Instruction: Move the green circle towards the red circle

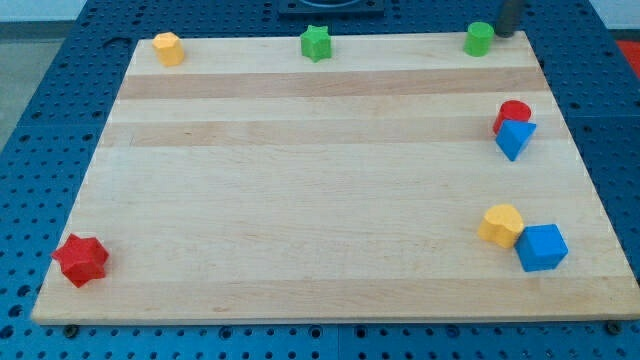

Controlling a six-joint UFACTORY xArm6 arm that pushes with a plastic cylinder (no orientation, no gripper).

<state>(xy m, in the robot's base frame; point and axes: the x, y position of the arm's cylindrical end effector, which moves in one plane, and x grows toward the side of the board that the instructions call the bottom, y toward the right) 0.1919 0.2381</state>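
The green circle (479, 39) stands at the top right edge of the wooden board (300, 200). The red circle (512, 114) sits lower down near the right edge, touching a blue triangular block (514, 138) just below it. My rod comes in at the view's top right; my tip (499, 33) is just right of the green circle, close to it or touching it.
A green star (316, 43) and a yellow hexagon-like block (168, 48) sit along the top edge. A red star (80, 260) is at the bottom left. A yellow heart-like block (501, 224) and a blue cube (542, 247) touch at the bottom right.
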